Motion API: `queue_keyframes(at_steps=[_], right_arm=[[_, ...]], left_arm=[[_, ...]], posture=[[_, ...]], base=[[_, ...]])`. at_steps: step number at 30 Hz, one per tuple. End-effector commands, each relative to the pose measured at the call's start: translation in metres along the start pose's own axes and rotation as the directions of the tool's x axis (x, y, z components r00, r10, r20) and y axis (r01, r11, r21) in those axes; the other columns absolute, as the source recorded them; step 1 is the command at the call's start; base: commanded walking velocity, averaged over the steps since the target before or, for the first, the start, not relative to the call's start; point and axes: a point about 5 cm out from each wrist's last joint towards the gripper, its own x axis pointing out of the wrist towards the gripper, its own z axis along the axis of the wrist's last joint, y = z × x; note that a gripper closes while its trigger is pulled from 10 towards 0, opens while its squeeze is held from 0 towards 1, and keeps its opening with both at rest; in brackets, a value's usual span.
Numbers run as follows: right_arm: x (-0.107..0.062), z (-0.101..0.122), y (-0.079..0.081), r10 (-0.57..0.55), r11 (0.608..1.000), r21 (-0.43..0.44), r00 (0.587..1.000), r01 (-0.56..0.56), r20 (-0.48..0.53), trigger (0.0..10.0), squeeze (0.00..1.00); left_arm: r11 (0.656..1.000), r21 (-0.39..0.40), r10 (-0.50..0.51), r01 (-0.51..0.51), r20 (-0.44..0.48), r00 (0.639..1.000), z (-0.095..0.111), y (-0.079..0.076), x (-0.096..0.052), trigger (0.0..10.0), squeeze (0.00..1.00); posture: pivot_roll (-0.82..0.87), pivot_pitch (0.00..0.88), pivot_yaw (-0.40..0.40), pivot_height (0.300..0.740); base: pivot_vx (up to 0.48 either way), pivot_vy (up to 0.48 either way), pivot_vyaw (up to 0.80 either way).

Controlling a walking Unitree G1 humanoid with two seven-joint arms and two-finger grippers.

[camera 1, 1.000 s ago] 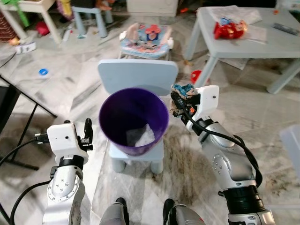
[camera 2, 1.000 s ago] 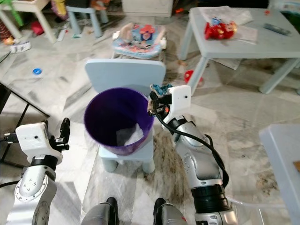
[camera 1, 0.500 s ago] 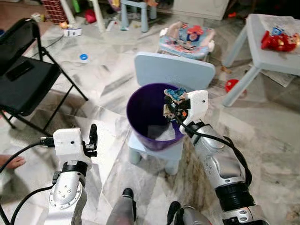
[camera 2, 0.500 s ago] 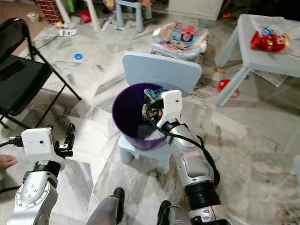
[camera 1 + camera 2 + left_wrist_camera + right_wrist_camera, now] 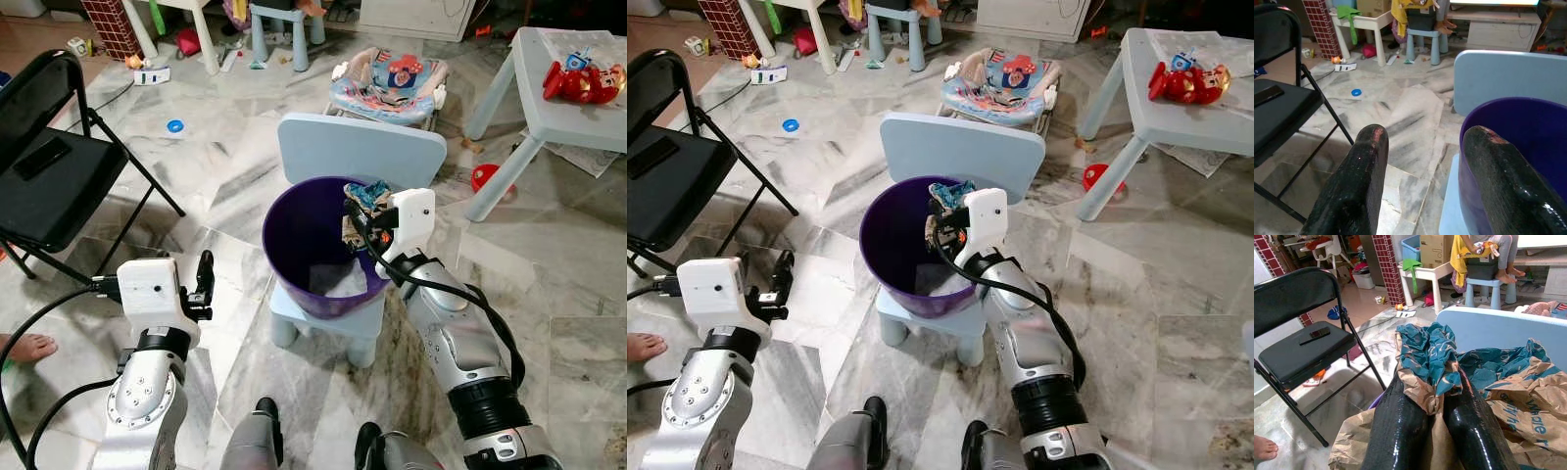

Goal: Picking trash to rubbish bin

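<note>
The crumpled brown-and-teal paper wrapper (image 5: 364, 206) sits pinched in the clenched jaws of the right gripper (image 5: 361, 217), hanging just over the far rim of the purple bin (image 5: 294, 235) on the small pale-blue chair (image 5: 361, 157). Best to release only once the wad hangs fully inside the rim, so it cannot catch there. The left gripper (image 5: 204, 279) hovers beside the bin, jaws apart and holding nothing

right pincer (image 5: 359, 215) low and forward, fingers clamped; left pincer (image 5: 204, 279) low, fingers apart.
</note>
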Motion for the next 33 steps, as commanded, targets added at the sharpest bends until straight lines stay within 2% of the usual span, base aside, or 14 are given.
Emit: queue_keyframes(at_steps=[1,23,33], right_arm=[[0.000,0.000,-0.001,0.003,1.000,-0.004,1.000,-0.003,0.006,0.0,0.00],[-0.001,-0.002,-0.002,-0.001,1.000,-0.011,1.000,0.001,0.015,0.0,0.00],[0.000,-0.006,0.000,0.000,1.000,-0.009,1.000,0.000,0.003,0.0,0.00]], left_arm=[[1.000,-0.002,0.000,0.000,-0.002,1.000,0.002,0.001,-0.002,10.0,0.00],[1.000,-0.010,-0.011,0.011,-0.034,0.999,-0.005,-0.002,-0.003,10.0,0.00],[1.000,-0.018,-0.012,0.011,-0.055,0.998,-0.011,-0.004,-0.004,10.0,0.00]], posture=[[0.20,0.221,-0.025,0.740],[0.20,0.221,-0.025,0.740],[0.19,0.224,-0.030,0.740]], base=[[0.341,0.000,0.00],[0.334,0.000,0.00],[0.000,0.000,0.00]])
